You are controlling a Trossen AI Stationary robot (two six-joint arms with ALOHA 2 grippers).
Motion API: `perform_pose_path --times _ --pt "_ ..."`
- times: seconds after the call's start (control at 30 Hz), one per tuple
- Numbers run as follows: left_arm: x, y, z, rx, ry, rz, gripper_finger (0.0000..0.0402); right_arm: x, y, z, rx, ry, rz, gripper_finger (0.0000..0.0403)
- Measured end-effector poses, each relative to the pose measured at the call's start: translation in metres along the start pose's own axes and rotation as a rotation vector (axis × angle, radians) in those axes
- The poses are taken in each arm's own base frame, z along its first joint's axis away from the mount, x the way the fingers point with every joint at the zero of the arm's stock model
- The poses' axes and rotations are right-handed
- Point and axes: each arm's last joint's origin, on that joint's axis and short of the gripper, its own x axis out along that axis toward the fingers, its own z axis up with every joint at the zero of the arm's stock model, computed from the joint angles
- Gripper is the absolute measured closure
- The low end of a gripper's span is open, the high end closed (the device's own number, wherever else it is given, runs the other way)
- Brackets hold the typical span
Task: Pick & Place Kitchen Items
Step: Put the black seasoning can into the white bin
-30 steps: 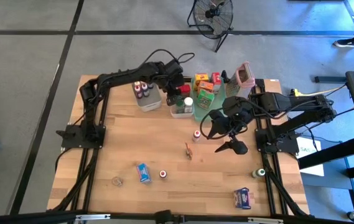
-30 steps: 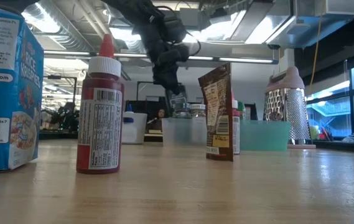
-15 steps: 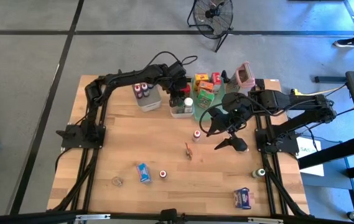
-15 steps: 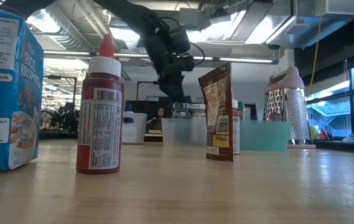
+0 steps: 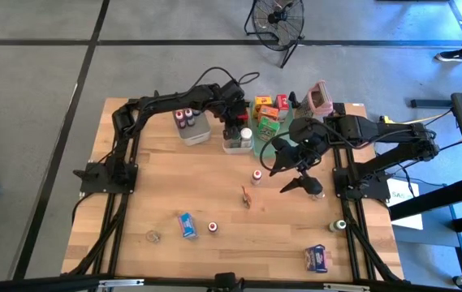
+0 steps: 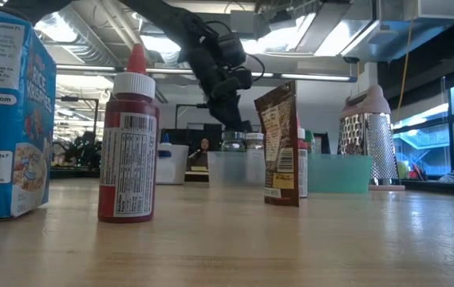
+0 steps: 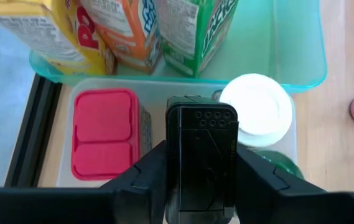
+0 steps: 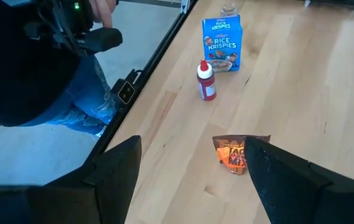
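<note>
My left gripper (image 7: 201,186) is over the clear bin (image 5: 229,146) at the table's far side, shut on a black container (image 7: 201,143) with a perforated cap. Inside that bin stand a red-lidded item (image 7: 104,134) and a white-capped jar (image 7: 256,106). My right gripper (image 5: 287,173) hovers open above the table's middle. The brown packet (image 8: 239,152) stands on the wood beyond its spread fingers. A red bottle (image 5: 213,227) and a blue cereal box (image 5: 187,225) stand near the near edge, and a small pink-capped bottle (image 5: 256,175) stands mid-table. My left gripper pinches the black container between its two fingers (image 7: 145,180), on its sides just below the perforated cap (image 7: 201,115). The fingers come from above, pointing down. The container stands upright in the hold over the clear bin; whether its base touches anything I cannot tell.
The teal tray (image 5: 267,122) with yellow, orange and green boxes lies beside the bin. A second clear bin (image 5: 190,122) holds purple bottles. A pink-rimmed grater (image 5: 318,99) stands far right. Small items (image 5: 317,258) (image 5: 340,225) (image 5: 153,236) dot the near side. A person (image 8: 77,93) stands beyond the table's edge.
My left gripper has carried the black container slightly toward the table's right and lowered it a little over the clear bin. My right arm has drawn slightly toward the far edge, its fingers staying spread.
</note>
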Motion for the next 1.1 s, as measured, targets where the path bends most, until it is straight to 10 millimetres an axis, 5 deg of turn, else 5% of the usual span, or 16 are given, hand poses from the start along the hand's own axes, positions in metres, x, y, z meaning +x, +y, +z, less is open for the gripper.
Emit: perform_pose_path --times 0.73,1.1 --pt "0.000 0.000 0.006 0.055 -0.060 0.014 0.0259 -0.002 -0.003 -0.004 -0.005 0.022 0.022 0.0116" --pt "0.028 0.002 -0.006 0.037 0.044 -0.004 0.0258 -0.003 -0.004 -0.005 0.006 0.033 0.019 0.0116"
